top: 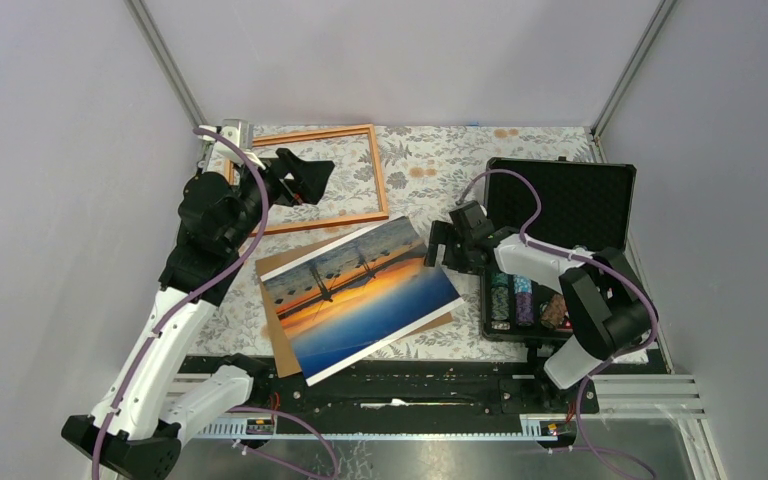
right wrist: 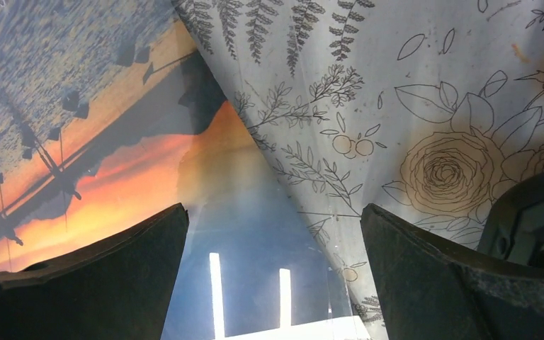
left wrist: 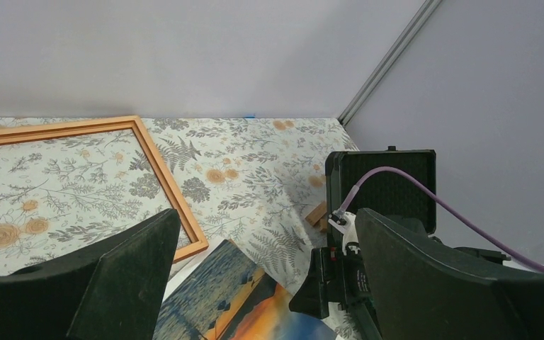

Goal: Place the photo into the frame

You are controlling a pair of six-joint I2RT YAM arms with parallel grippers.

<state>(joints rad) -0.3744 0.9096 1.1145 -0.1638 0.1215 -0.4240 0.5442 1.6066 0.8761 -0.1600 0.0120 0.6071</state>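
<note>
The photo, a bridge at sunset, lies face up and askew at the table's middle, on a brown backing board. The orange-brown wooden frame lies flat behind it at the back left. My left gripper hovers open over the frame's left half with nothing between its fingers; its wrist view shows the frame and the photo below the left gripper. My right gripper stands open and empty at the photo's upper right edge. In the right wrist view the right gripper straddles the edge of the photo.
An open black case with stacks of chips stands at the right, close behind the right arm. A small wooden piece lies by the case's left side. A floral cloth covers the table; grey walls close in on three sides.
</note>
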